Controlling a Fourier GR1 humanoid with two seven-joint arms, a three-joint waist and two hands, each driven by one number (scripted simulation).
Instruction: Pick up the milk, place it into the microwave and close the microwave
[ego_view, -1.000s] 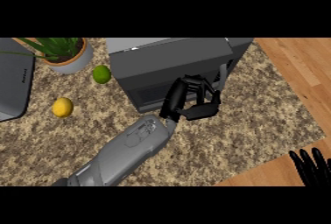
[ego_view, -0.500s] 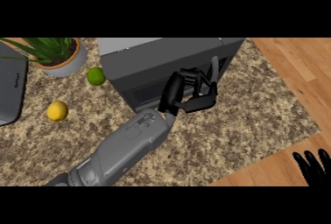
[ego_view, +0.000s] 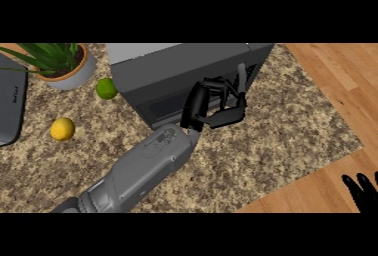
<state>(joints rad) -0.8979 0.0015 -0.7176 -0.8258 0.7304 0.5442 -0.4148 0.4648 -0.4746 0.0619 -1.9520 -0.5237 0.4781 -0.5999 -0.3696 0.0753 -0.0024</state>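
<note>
Left robot hand (ego_view: 214, 104), fingers curled, against the microwave (ego_view: 177, 75) front

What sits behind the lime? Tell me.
Behind the lime stands a potted plant, beside the microwave. The pot's far side is covered by leaves; the counter behind it is hidden.

The dark grey microwave (ego_view: 177, 75) stands on the speckled counter, its door nearly closed; no milk shows.
</note>
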